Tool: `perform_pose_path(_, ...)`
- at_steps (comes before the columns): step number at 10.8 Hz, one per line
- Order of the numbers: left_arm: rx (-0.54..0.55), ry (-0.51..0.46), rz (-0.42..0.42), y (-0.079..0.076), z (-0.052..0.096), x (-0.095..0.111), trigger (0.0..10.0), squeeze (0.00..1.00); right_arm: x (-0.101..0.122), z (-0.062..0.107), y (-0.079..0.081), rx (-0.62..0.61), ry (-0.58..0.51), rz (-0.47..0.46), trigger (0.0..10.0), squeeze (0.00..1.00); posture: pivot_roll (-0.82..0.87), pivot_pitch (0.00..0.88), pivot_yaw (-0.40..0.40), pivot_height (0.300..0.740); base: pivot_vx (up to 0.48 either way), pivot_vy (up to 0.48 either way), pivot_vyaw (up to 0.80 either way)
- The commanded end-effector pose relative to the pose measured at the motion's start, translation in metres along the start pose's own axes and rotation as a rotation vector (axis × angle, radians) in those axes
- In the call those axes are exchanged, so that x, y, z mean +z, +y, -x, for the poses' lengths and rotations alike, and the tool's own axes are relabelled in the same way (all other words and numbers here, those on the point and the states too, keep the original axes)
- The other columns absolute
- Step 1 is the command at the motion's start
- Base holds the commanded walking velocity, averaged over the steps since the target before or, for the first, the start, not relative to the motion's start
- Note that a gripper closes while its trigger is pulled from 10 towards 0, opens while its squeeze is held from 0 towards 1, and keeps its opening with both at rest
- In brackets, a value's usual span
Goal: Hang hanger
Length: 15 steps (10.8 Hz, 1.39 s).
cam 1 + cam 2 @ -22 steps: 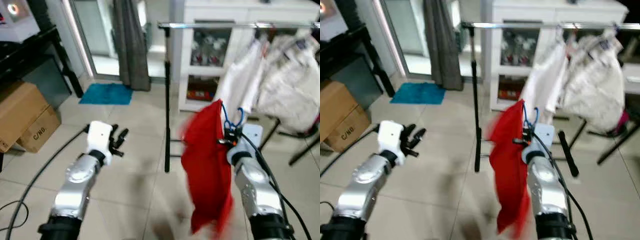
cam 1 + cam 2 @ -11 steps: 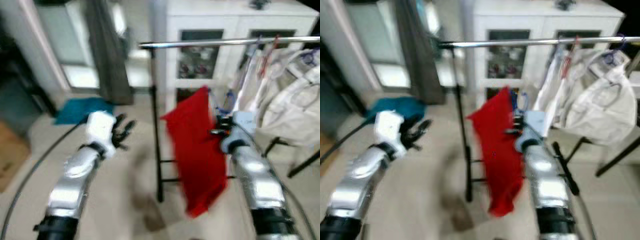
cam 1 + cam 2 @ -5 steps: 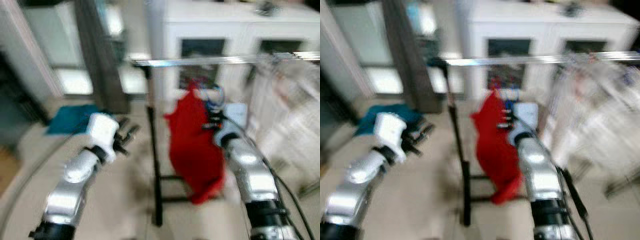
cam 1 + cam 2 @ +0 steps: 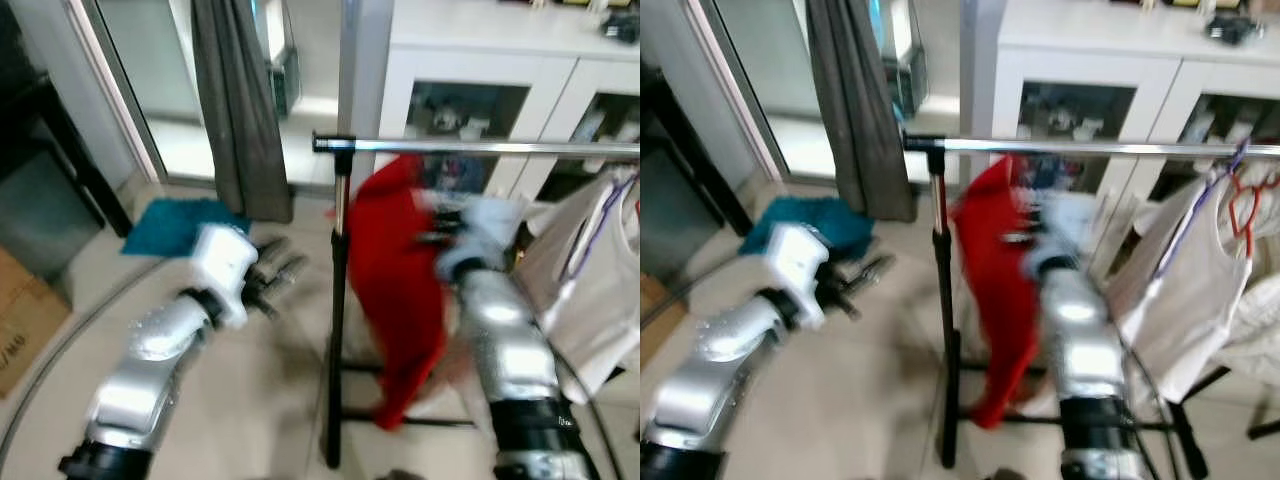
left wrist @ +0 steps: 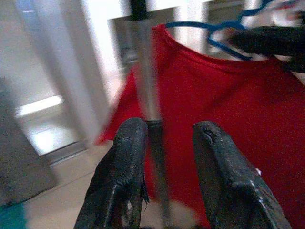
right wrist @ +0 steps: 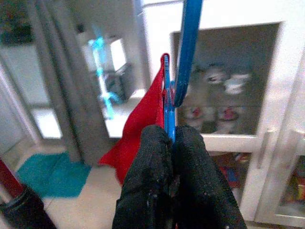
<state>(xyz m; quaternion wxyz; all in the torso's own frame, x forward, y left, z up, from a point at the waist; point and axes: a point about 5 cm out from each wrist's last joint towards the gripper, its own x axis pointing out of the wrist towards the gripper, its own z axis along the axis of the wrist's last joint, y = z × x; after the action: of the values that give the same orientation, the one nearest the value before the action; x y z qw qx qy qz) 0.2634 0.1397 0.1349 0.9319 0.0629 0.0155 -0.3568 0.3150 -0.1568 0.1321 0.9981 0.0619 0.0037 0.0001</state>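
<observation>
A red garment hangs on a blue hanger. My right gripper is shut on the hanger's blue wire, just below its hook. In the eye views that gripper is blurred, held high just under the silver clothes rail, with the garment's top touching or just behind the rail. The rail's black post stands right of my left gripper. In the left wrist view the left gripper is open, its fingers to either side of the post, a little short of it.
White garments and a red hanger hang on the rail's right part. A white glass-door cabinet stands behind the rail. A grey curtain, a teal mat and a cardboard box lie to the left.
The camera has come closer to the rail. My right gripper has lifted the hanger and red garment up to just under the rail. The left arm stays stretched forward.
</observation>
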Motion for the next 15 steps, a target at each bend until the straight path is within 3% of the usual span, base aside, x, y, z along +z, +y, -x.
perform_pose_path(1,0.004,-0.002,-0.005,0.002,0.006,0.000,10.0,0.00,0.016,0.001,0.009,0.023,-0.091,-0.020,10.0,0.00,-0.02,0.000,0.037,0.740,0.000,0.000,0.00)
perform_pose_path(3,0.003,-0.013,0.034,0.002,0.005,0.001,10.0,0.00,0.016,0.002,0.013,0.047,-0.103,0.018,10.0,0.00,-0.02,0.000,0.036,0.740,0.000,0.000,0.00)
perform_pose_path(5,-0.056,-0.096,0.160,-0.004,0.005,0.012,10.0,0.00,0.025,-0.003,0.014,0.033,-0.139,-0.001,10.0,0.00,-0.02,0.000,0.029,0.740,0.000,0.000,0.00)
perform_pose_path(7,-0.151,-0.062,0.132,-0.013,0.008,0.012,10.0,0.00,0.022,-0.021,0.032,0.119,-0.047,0.021,10.0,0.00,-0.01,0.000,0.031,0.740,0.000,0.000,0.00)
perform_pose_path(10,-0.097,-0.043,0.095,-0.005,0.012,0.013,10.0,0.00,0.029,-0.043,0.046,0.169,-0.010,0.056,10.0,0.00,0.00,0.000,0.027,0.740,0.000,0.000,0.00)
perform_pose_path(12,0.034,-0.001,0.076,0.002,0.011,0.004,10.0,0.00,0.025,-0.038,0.047,0.176,-0.011,0.061,10.0,0.00,0.01,0.000,0.017,0.740,0.000,0.000,0.00)
perform_pose_path(13,0.125,0.020,0.083,0.008,0.009,-0.002,10.0,0.00,0.014,-0.023,0.045,0.179,-0.003,0.011,10.0,0.00,0.00,0.000,0.016,0.740,0.000,0.000,0.00)
perform_pose_path(15,0.167,0.017,0.081,0.012,0.008,-0.003,10.0,0.00,0.004,-0.001,0.050,0.202,-0.002,-0.018,10.0,0.00,-0.02,0.000,0.031,0.740,0.000,0.000,0.00)
